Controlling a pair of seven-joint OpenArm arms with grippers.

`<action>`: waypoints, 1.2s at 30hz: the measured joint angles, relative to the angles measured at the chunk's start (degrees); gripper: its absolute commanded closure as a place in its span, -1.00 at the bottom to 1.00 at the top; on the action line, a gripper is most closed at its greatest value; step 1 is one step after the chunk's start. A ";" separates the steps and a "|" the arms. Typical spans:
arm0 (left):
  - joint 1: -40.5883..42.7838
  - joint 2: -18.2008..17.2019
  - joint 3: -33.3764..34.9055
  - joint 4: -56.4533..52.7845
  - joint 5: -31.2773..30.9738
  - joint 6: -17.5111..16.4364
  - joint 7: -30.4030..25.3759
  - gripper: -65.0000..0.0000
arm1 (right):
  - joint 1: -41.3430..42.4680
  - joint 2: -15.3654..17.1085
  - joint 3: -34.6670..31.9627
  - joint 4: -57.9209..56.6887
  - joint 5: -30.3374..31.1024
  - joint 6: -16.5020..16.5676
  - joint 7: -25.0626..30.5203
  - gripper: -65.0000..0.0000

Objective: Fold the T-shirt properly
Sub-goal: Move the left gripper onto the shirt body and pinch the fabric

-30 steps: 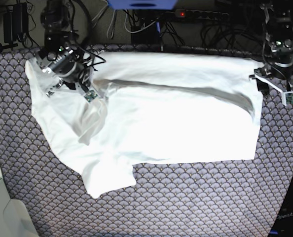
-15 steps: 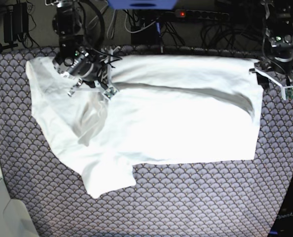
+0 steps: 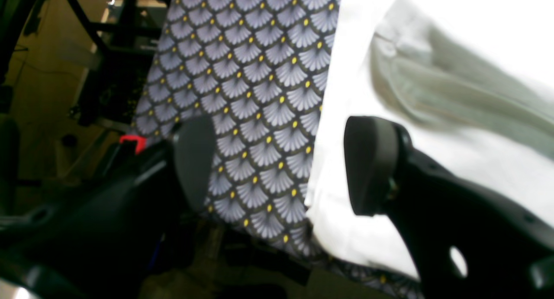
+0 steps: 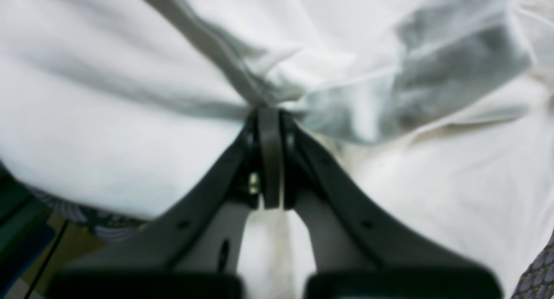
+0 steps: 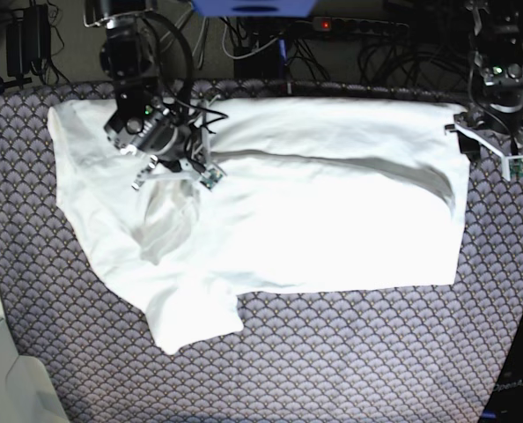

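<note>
The white T-shirt [image 5: 332, 211] lies spread across the patterned table cover [image 5: 349, 352], with its far edge folded over and one sleeve [image 5: 191, 322] pointing to the front left. My right gripper [image 5: 175, 167] is at the shirt's left part, shut on a pinched ridge of cloth [image 4: 277, 95]; the right wrist view shows the jaws [image 4: 268, 117] closed tight with fabric bunched at their tips. My left gripper [image 5: 489, 145] hovers at the shirt's far right corner. It is open in the left wrist view [image 3: 283, 160], holding nothing, one finger [image 3: 372, 165] over the shirt's hem [image 3: 329, 169].
Cables and a power strip [image 5: 358, 26] run along the table's back edge. A pale bin-like object [image 5: 6, 379] sits at the front left corner. Past the table's edge, dark frame parts [image 3: 108, 52] show in the left wrist view.
My right gripper has moved to the right and toward the front with the cloth pinched in it, dragging the fold along. The left gripper has barely moved and stays open.
</note>
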 measured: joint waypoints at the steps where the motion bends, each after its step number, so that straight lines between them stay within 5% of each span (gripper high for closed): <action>1: 0.00 0.00 0.00 0.00 0.00 0.02 -0.02 -0.39 | 0.59 0.00 -0.02 -0.37 0.00 0.00 0.11 1.00; 15: 0.00 0.42 0.17 -0.02 -0.02 0.00 0.04 -0.39 | 15.52 -1.42 -3.61 -1.09 -0.09 -0.02 -0.13 1.00; 19: 0.00 0.39 0.24 0.24 -0.11 0.02 -0.02 -0.37 | 15.43 0.50 -3.93 2.75 -2.80 0.00 -3.58 1.00; 30: -0.81 -6.93 21.46 2.03 0.90 -0.17 0.07 0.67 | 8.70 4.55 -3.56 3.06 -4.20 0.00 -3.82 1.00; 33: -3.45 -6.97 26.49 1.77 7.74 -0.22 0.33 0.97 | 8.74 5.49 -3.50 3.13 -4.39 0.00 -3.78 1.00; 36: -4.94 -4.33 28.04 1.20 13.64 0.09 -0.02 0.97 | 8.70 6.93 -3.50 3.52 -4.26 0.00 -3.69 1.00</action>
